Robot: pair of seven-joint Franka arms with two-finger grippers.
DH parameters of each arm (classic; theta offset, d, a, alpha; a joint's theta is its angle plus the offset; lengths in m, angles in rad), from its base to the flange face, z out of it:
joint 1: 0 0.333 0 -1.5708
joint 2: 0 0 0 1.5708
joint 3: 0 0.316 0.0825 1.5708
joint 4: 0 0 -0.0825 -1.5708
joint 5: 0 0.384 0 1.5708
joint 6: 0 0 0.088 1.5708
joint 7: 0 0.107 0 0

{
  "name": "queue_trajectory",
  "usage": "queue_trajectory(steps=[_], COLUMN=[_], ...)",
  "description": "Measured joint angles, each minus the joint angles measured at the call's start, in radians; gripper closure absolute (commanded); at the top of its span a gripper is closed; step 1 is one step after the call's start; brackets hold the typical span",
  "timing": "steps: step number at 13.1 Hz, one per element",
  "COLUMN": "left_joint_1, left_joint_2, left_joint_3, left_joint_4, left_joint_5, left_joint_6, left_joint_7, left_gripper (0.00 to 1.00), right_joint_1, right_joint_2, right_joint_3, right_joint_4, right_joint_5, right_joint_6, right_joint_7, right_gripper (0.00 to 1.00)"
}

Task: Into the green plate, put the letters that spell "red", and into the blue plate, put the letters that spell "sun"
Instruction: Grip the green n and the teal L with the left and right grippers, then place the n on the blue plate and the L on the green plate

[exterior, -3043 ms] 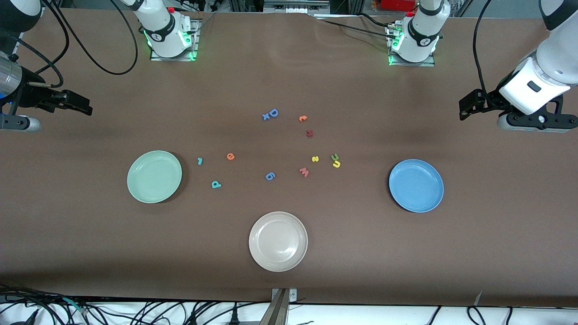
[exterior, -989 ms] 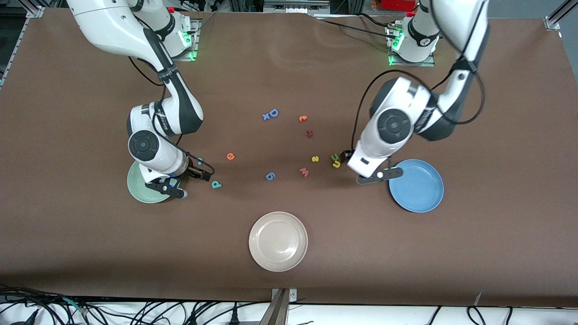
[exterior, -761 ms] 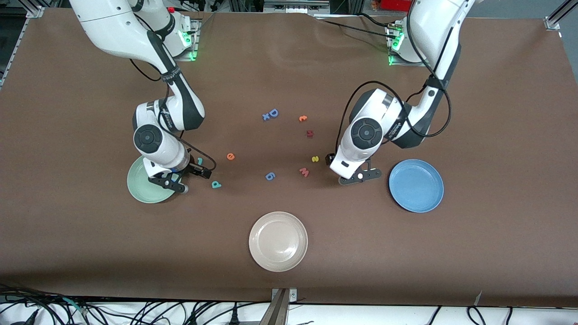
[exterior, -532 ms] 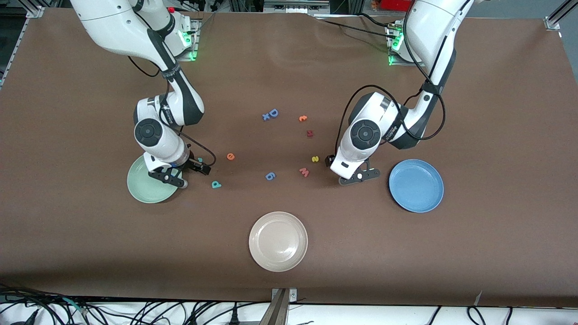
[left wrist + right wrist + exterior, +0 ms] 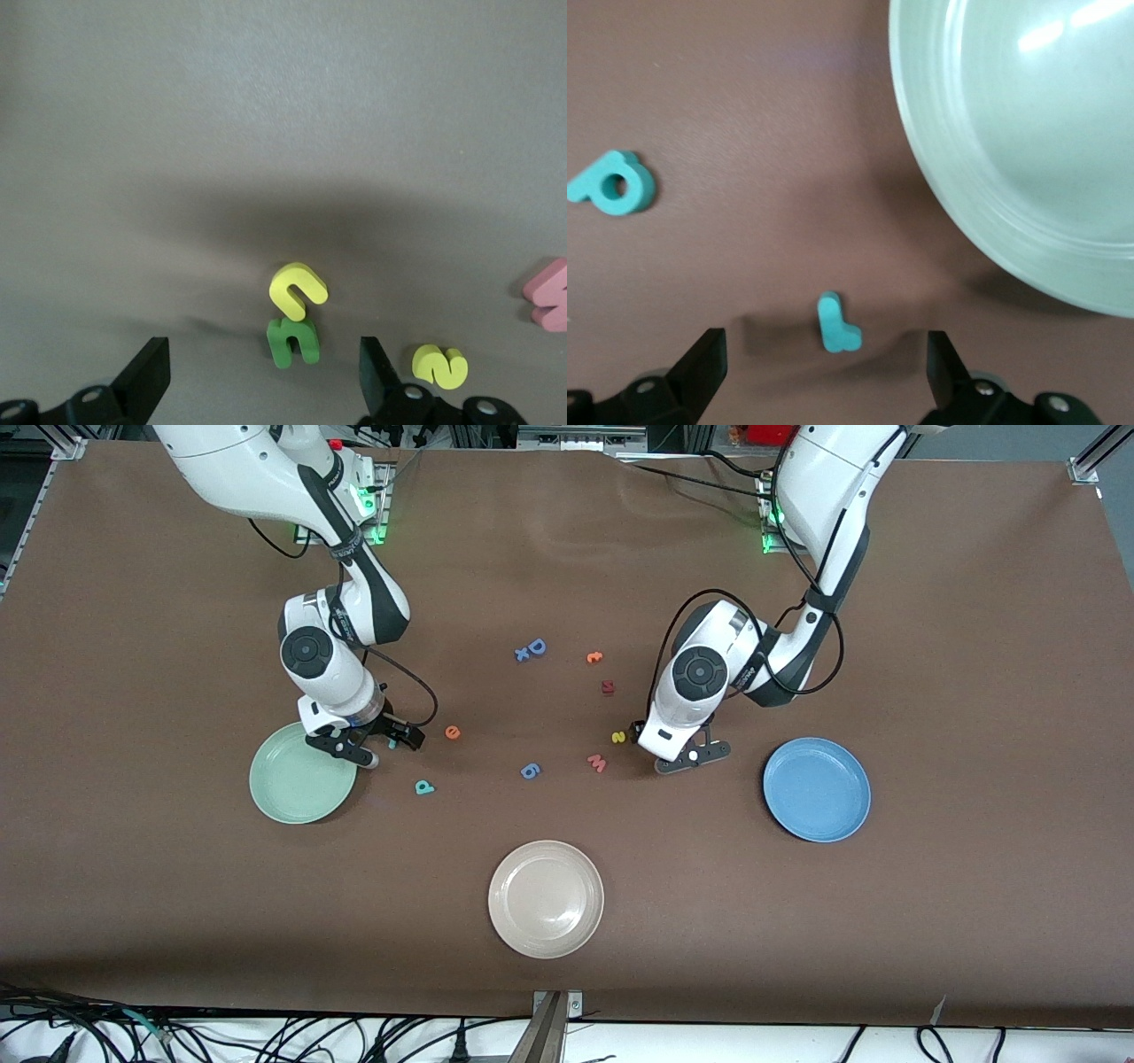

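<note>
Both grippers gape: left gripper (image 5: 264,381) apparently straddling green n (image 5: 293,342), right gripper (image 5: 824,372) straddling teal r (image 5: 836,323).

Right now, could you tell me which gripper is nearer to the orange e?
Right. The right gripper is over the teal r, beside the orange e; the left gripper hangs toward the blue plate.

The round pale-green plate (image 5: 266,790) is sitting toward the right arm's end of the counter (image 5: 974,646). The round blue plate (image 5: 816,789) is sitting toward the left arm's end, and the beige-white plate (image 5: 546,899) is lying between them, nearer the front camera. The right end effector (image 5: 824,356) is hanging over the teal foam r (image 5: 835,323), just beside the green plate. The left end effector (image 5: 263,365) is hanging over the yellow foam u (image 5: 299,290) and green foam n (image 5: 293,343), which are lying side by side.
</note>
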Motion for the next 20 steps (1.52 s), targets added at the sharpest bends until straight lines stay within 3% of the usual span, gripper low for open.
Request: queue_trajectory(steps=[3, 7, 10, 12, 17, 20], left_joint_1=[-0.015, -0.015, -0.016, -0.016, -0.014, -0.011], left_joint_2=[0.007, 0.027, 0.025, 0.024, 0.019, -0.018], left_joint_3=[0.0, 0.0, 0.0, 0.0, 0.003, 0.007], left_joint_4=[-0.017, -0.017, -0.017, -0.017, -0.014, -0.003], left_joint_5=[0.0, 0.0, 0.0, 0.0, 0.0, 0.0], left_joint_6=[0.044, 0.075, 0.08, 0.081, 0.067, -0.015], left_joint_7=[-0.008, -0.017, -0.022, -0.028, -0.042, -0.043], left_gripper=[0.2, 0.59, 0.92, 0.95, 0.95, 0.95], right_joint_1=[0.0, 0.0, 0.0, 0.0, 0.0, 0.0], right_joint_2=[0.0, -0.004, -0.014, -0.015, -0.016, -0.032], right_joint_3=[0.0, -0.002, -0.003, -0.003, -0.002, -0.005], right_joint_4=[-0.008, -0.013, -0.014, -0.015, -0.01, 0.08], right_joint_5=[0.0, 0.0, 0.0, 0.0, 0.0, -0.001], right_joint_6=[0.001, 0.0, -0.003, -0.002, -0.011, -0.169], right_joint_7=[0.0, 0.0, 0.0, 0.0, -0.001, -0.003], right_gripper=[0.25, 0.66, 0.87, 0.94, 0.95, 0.94])
